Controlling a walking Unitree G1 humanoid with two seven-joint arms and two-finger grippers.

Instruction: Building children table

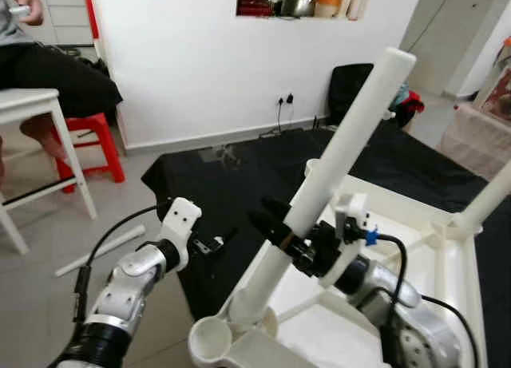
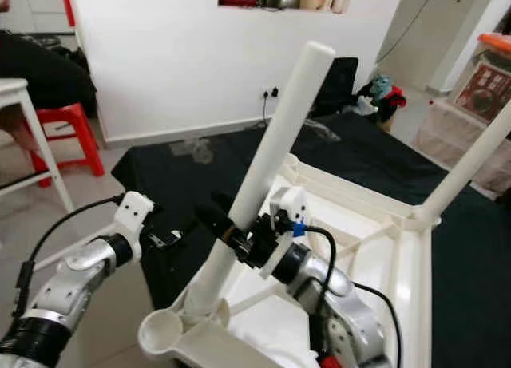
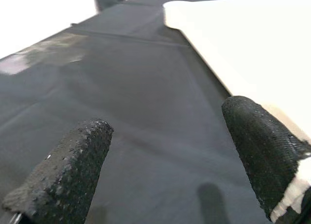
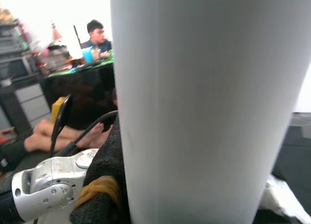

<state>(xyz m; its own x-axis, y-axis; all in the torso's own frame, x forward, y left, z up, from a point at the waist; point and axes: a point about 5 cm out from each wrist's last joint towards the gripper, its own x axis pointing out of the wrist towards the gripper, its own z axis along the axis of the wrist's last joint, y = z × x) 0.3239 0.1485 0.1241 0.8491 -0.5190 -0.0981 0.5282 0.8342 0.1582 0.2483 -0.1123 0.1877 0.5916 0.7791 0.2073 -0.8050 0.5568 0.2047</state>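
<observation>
White plastic table leg (image 1: 335, 156) stood tilted in a corner socket of the upturned table (image 1: 455, 248), pinched by the right gripper (image 1: 275, 224). The left gripper (image 1: 215, 242) hovered beside it over black cloth (image 1: 239, 176), fingers (image 3: 77, 161) spread, touching nothing.

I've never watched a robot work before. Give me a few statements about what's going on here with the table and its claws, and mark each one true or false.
1. The right claw is clamped around a white cylindrical plastic table leg. True.
2. The white plastic children's table stands upright on its legs. False: it lies upside down on a black cloth, legs pointing up.
3. The left claw is holding a second leg. False: it is open and holds nothing, over the black cloth.
4. A red plastic stool stands on the floor by the white wall. True.
5. The held leg stands perfectly vertical. False: it is tilted, its top leaning towards the robot's right.
</observation>
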